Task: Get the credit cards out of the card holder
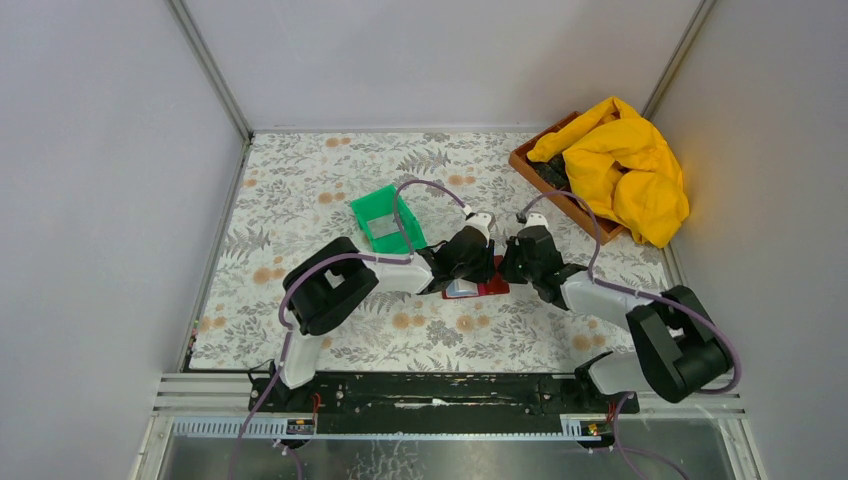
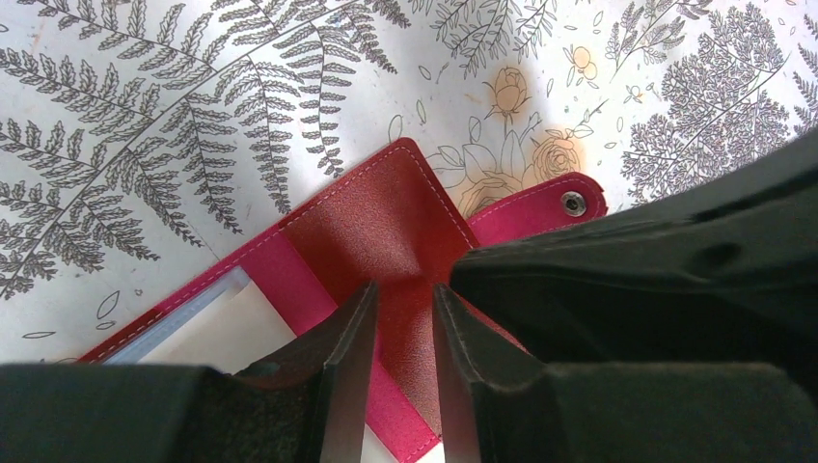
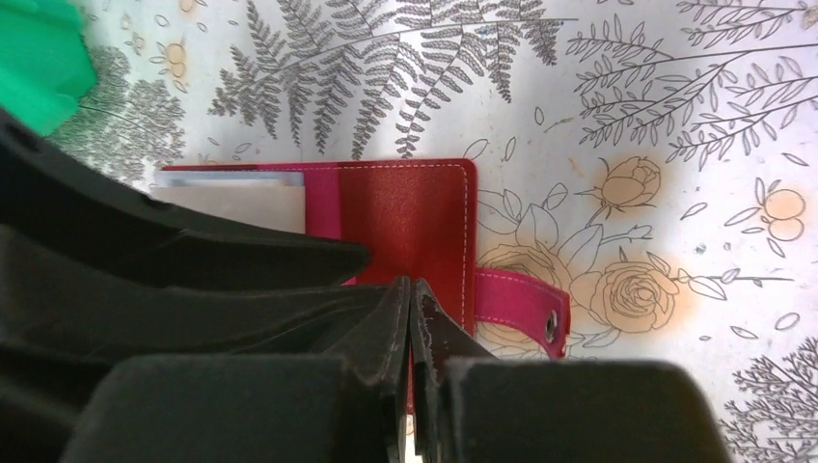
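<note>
Step in hand, as I read it: pin the wallet open so a card can be drawn.

The small dark red folding card holder (image 2: 371, 227) lies opened flat on the fern-and-flower printed table cover (image 2: 145, 125), mid-table, w/ both grippers meeting over it.
- **Left gripper** (image 2: 405, 294): fingers slightly spread. The narrow gap shows bare red leather, nothing betw. them.
- **Right gripper** (image 3: 412, 286): fingers pressed together at the red panel's near edge. Can't tell whether a thin flap is nipped there.

To do it well:
- One gripper should press the red panel down near the spine, no sliding.
- The other goes for the pale sleeve side (image 2: 193, 323), where the credit cards prob. sit (card vs sleeve: can't tell them apart here).
- Pinch only a card's exposed edge and pull along the sleeve, not upward, else the whole holder lifts.
- The grippers are crowded, so there's a risk of them knocking each other.

Views:
- **Top cam:** shows the green plastic bin (image 1: 385, 218) near the left gripper, on its outer side. A yellow cloth (image 1: 625, 165) is heaped in a brown tray (image 1: 528, 163) far right. The wrist cams miss most of that; the right wrist catches only a green corner.
- **Left wrist:** shows the finger gap.
- **Right wrist:** shows the strap w/ metal snap stud (image 3: 552, 324) lying flat to the side, unfastened.
</note>
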`<state>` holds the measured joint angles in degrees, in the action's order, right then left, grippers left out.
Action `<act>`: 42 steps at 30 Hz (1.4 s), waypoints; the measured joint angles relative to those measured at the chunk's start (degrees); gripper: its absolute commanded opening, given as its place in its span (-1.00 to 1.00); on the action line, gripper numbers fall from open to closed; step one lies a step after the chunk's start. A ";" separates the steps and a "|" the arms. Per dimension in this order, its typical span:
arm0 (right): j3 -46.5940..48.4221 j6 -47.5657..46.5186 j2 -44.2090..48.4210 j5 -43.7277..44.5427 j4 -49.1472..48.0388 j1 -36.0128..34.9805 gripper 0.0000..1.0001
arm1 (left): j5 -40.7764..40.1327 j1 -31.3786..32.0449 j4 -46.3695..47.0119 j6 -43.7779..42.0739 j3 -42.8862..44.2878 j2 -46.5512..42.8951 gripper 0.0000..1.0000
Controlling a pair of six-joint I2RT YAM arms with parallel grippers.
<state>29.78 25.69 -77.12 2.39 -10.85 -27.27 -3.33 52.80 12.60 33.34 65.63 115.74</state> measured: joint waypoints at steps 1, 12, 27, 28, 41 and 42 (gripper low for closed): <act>0.00 0.13 -1.09 -0.17 -0.72 0.00 -0.95 | -0.02 0.00 0.00 0.00 -0.02 -0.02 -0.29; 0.04 1.81 -7.78 -3.15 -7.48 0.00 -1.00 | -5.18 0.57 -2.69 -0.92 -5.14 -6.45 -0.28; 0.04 2.08 -8.76 -4.00 -9.35 0.00 -1.00 | -10.14 1.03 3.19 7.74 -27.23 -31.41 -0.13; 0.04 2.05 -8.76 -3.98 -9.35 0.00 -1.00 | -10.54 1.27 3.67 9.42 -28.92 -32.06 -0.05; 0.04 2.03 -8.76 -4.00 -9.38 0.00 -1.00 | -15.37 4.96 7.93 19.96 -30.93 -26.88 0.33; 0.04 2.03 -8.76 -3.98 -9.38 0.00 -1.00 | -15.37 4.96 8.09 20.09 -30.53 -26.27 0.33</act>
<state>29.82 27.73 -85.89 -1.58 -20.23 -27.27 -18.70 57.76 20.69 53.43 35.09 89.47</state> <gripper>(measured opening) 0.026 0.665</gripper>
